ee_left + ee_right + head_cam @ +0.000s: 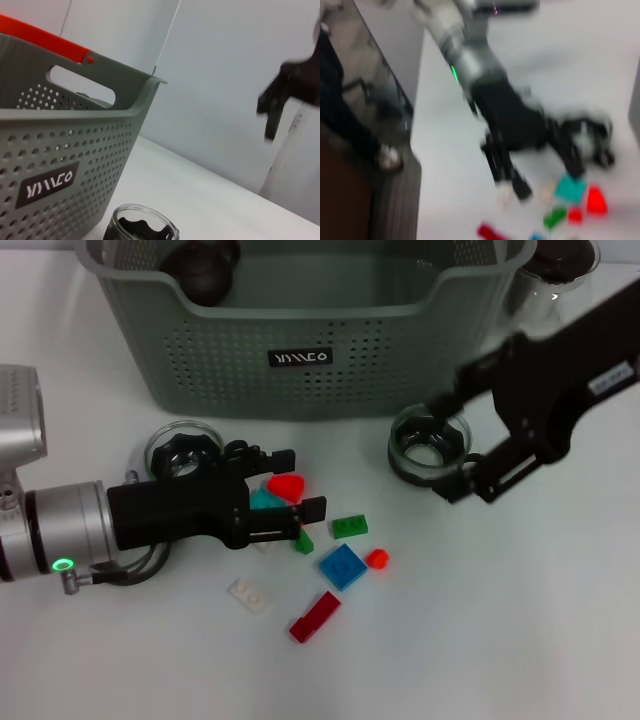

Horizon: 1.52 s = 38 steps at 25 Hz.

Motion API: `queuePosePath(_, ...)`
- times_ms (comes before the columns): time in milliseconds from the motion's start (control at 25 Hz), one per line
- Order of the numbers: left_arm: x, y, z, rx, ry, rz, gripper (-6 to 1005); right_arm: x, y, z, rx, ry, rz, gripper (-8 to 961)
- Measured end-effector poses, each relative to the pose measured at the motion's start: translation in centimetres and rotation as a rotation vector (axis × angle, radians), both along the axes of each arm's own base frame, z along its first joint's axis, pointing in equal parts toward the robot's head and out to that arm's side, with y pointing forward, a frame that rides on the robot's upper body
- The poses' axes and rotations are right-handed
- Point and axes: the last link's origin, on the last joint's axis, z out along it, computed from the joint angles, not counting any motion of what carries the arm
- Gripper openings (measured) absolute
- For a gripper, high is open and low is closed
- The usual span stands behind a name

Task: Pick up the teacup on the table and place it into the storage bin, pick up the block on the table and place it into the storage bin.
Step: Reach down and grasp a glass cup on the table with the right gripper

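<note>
The grey-green storage bin point(300, 350) stands at the back of the white table, and its perforated wall point(60, 165) fills one side of the left wrist view. A glass teacup point(430, 445) sits in front of the bin's right half; its rim point(142, 220) shows low in the left wrist view. My right gripper point(450, 445) hangs open over this teacup, clear of it. My left gripper point(300, 483) lies low and open, with a red block point(287, 485) and a teal block point(262, 500) on the table below it. The blurred right wrist view shows these blocks point(570, 189) too.
Loose blocks lie near the left gripper: green point(350, 526), blue point(343, 566), small red point(377, 558), long red point(314, 616), white point(248, 595). A second glass cup point(165, 440) is partly behind the left gripper. A dark round object point(205, 270) lies in the bin. A glass jug point(555, 275) stands at the back right.
</note>
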Motion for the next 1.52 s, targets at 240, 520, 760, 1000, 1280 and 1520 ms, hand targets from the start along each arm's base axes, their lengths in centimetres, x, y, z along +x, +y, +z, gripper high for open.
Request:
queuePosePath(240,-0.1,-0.1,0.0,-0.001,0.002,0.003,843,1.6,1.4,-3.0,0.028,-0.197,-0.051,925)
queuePosePath(520,-0.2,-0.2,-0.1,0.000,0.003,0.002,843,2.4,2.5,-7.1,0.072,-0.348,-0.015,914)
queuePosePath(760,-0.1,-0.1,0.0,0.000,0.004,-0.001,843,3.0,3.3,-9.3,0.130,-0.426,0.009,904)
queuePosePath(1000,-0.1,-0.1,-0.1,0.003,0.005,0.001,843,3.3,3.6,-10.4,0.154,-0.442,0.037,894)
queuePosePath(1280,-0.1,0.0,-0.1,0.006,0.006,0.004,843,3.8,3.8,-12.0,0.168,-0.470,0.072,883)
queuePosePath(1520,-0.2,0.0,-0.1,0.007,0.006,0.007,843,3.7,3.7,-12.9,0.189,-0.484,0.110,873)
